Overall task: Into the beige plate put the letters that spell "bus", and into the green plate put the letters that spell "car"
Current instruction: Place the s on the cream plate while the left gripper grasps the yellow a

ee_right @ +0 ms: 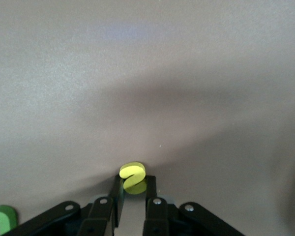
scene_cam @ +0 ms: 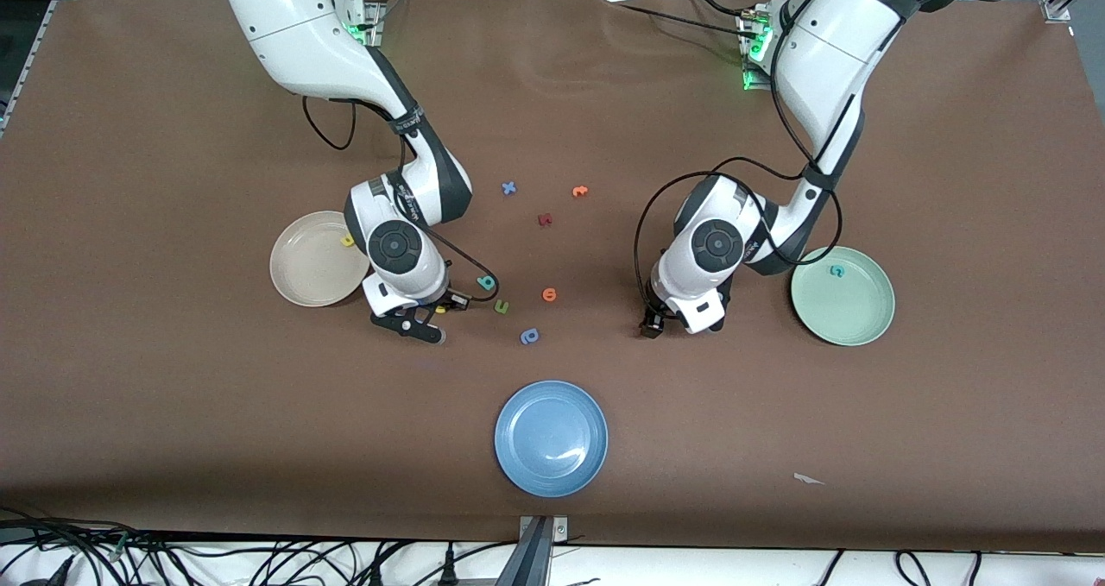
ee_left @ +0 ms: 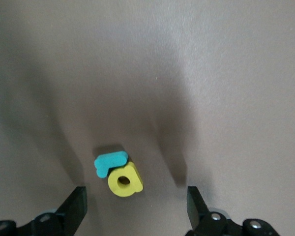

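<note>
Yellow "s" (ee_right: 132,178) clenched in right claw (ee_right: 133,192), just beside beige plate (scene_cam: 302,286) near surface's middle. Next: lift, carry over that plate's rim, release. Left claw (ee_left: 136,206) spread wide over touching yellow "a" (ee_left: 125,180) and teal "r" (ee_left: 108,162), beside green plate (scene_cam: 855,320).

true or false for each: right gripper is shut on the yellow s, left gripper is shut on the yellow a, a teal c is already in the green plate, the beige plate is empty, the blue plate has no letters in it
1. The right gripper is shut on the yellow s: true.
2. The left gripper is shut on the yellow a: false; it is open, over the a and the teal r touching it.
3. A teal c lies in the green plate: true.
4. The beige plate is empty: false; a yellow letter lies in it.
5. The blue plate holds no letters: true.
</note>
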`<state>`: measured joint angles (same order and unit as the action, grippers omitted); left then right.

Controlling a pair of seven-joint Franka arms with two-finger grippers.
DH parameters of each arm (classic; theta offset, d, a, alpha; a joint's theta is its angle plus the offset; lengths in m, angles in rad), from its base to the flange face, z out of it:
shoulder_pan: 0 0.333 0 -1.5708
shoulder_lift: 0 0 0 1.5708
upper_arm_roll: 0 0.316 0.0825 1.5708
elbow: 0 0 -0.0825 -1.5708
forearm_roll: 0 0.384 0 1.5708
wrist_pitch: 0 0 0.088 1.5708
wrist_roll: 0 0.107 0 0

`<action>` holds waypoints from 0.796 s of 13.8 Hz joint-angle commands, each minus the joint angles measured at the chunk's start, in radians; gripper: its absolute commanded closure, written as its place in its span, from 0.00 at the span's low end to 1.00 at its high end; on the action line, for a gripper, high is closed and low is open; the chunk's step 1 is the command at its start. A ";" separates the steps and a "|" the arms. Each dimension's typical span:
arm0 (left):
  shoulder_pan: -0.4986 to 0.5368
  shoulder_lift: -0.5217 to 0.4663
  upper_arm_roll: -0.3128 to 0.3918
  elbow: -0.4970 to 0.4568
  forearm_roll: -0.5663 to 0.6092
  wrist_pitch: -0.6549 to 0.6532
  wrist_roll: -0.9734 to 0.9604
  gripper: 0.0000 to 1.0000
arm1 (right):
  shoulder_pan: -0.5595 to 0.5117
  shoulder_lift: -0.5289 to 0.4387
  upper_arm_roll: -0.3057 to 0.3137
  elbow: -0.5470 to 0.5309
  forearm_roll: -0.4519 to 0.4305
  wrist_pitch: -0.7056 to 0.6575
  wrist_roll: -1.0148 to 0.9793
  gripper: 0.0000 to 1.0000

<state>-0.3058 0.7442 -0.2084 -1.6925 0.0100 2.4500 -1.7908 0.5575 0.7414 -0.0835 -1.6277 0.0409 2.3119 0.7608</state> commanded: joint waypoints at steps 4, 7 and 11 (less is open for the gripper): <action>-0.018 0.031 0.027 0.043 0.030 -0.011 -0.032 0.37 | -0.005 -0.134 -0.090 0.006 -0.007 -0.208 -0.128 0.89; -0.018 0.029 0.037 0.043 0.048 -0.043 -0.038 0.37 | -0.013 -0.230 -0.189 -0.100 0.004 -0.283 -0.341 0.86; -0.019 0.029 0.041 0.045 0.048 -0.046 -0.036 0.50 | -0.028 -0.335 -0.257 -0.367 0.016 -0.119 -0.501 0.86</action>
<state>-0.3103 0.7585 -0.1852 -1.6674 0.0249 2.4299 -1.7990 0.5217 0.4997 -0.3271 -1.8074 0.0441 2.0842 0.3217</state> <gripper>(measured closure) 0.427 0.784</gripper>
